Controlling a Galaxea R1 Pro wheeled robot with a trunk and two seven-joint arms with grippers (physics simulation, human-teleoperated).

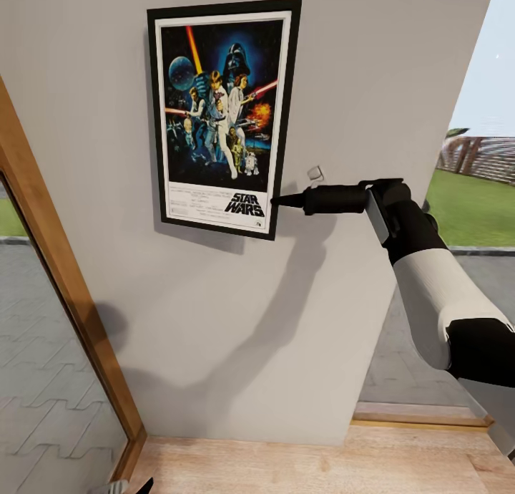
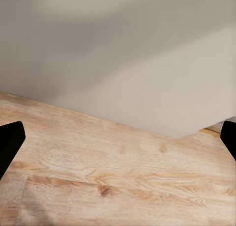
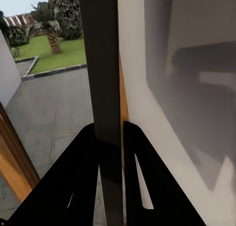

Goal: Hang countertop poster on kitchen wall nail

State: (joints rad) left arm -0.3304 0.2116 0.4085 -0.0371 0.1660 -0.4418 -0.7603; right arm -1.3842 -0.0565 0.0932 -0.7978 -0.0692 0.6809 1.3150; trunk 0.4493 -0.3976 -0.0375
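Observation:
The poster (image 1: 222,114), a black-framed Star Wars print with a white border, is held just off the pale grey wall (image 1: 343,86), upright with a slight tilt. My right gripper (image 1: 275,200) reaches in from the right and is shut on the poster's lower right edge. The right wrist view shows both fingers clamped on the black frame edge (image 3: 101,64), with my right gripper (image 3: 109,132) clear of the wall. My left gripper (image 2: 120,137) hangs low and open over the wooden floor, holding nothing. A wall nail is visible and the kitchen countertop is out of view.
A wood-framed glass pane (image 1: 50,265) borders the wall on the left. Right of the wall an opening looks onto paving and a lawn (image 1: 472,207). Light wooden floor (image 1: 307,465) runs along the wall's base. A small nail sits on the wall above my right gripper.

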